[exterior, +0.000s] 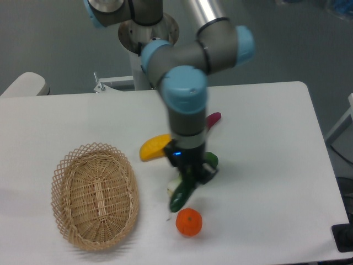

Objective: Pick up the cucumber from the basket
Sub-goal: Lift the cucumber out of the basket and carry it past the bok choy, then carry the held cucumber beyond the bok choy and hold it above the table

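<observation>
The dark green cucumber (183, 194) hangs tilted in the air, held by my gripper (192, 176), which is shut on its upper part. It is above the table right of the wicker basket (95, 194) and just above the orange fruit. The basket holds nothing that I can see and sits at the front left of the table. My arm covers part of the produce behind the cucumber.
An orange fruit (189, 222) lies just below the cucumber's lower tip. A yellow fruit (151, 148) and a purple sweet potato (214, 117) lie behind my arm. The bok choy (211, 160) is mostly hidden by my gripper. The table's right half is bare white.
</observation>
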Available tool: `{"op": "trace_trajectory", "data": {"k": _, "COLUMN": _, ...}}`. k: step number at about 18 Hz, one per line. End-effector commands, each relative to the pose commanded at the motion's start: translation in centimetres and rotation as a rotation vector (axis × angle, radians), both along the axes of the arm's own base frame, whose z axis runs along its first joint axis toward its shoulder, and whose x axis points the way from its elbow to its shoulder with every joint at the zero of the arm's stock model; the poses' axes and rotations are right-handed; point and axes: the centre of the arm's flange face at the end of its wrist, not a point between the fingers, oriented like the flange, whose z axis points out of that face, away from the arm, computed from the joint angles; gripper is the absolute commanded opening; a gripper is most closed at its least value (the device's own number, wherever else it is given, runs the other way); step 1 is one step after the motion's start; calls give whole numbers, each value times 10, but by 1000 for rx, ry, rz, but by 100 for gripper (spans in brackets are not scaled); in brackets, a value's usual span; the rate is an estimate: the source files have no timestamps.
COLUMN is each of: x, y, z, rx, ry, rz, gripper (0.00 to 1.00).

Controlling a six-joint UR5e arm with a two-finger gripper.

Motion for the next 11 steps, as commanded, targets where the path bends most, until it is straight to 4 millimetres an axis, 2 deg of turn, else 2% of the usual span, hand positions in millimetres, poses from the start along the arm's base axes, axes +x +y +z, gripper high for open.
{"op": "trace_trajectory", "data": {"k": 5, "x": -47, "y": -46, "z": -2, "rx": -28, "ry": 19, "rz": -70, "gripper": 21}}
{"op": "trace_trajectory", "data": {"k": 11, "x": -76, "y": -76, "z": -11, "rx": -50, "ry": 22, "rz": -117, "gripper": 21}}
